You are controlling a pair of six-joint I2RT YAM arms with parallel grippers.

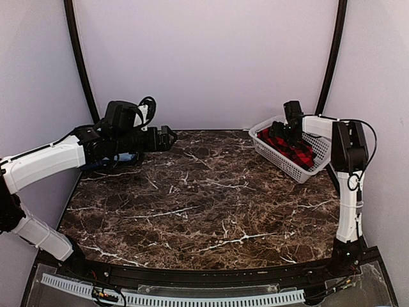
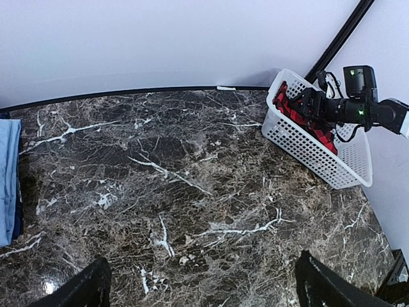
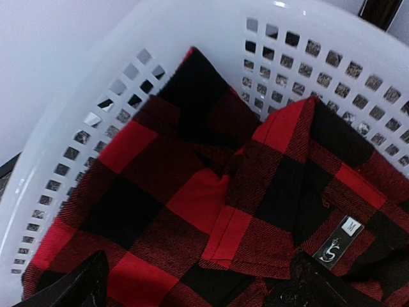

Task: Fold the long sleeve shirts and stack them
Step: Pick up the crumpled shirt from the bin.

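Note:
The red-and-black check flannel shirt [image 3: 185,204] lies crumpled in the white mesh basket [image 3: 192,25], collar and size label up. My right gripper [image 3: 198,288] is open just above it, its fingers straddling the collar. It also shows in the top view [image 1: 291,131] over the flannel [image 1: 297,152]. My left gripper [image 1: 167,137] is open and empty, held above the table at the far left. A light blue shirt [image 2: 7,179] lies folded at the left edge, with a darker blue one [image 2: 20,214] under it. They show under the left arm [image 1: 123,158].
The basket [image 1: 281,160] stands tilted at the table's back right, near the wall. The dark marble table [image 1: 204,198] spreads between the arms. Black frame poles [image 1: 331,57] rise at the back corners.

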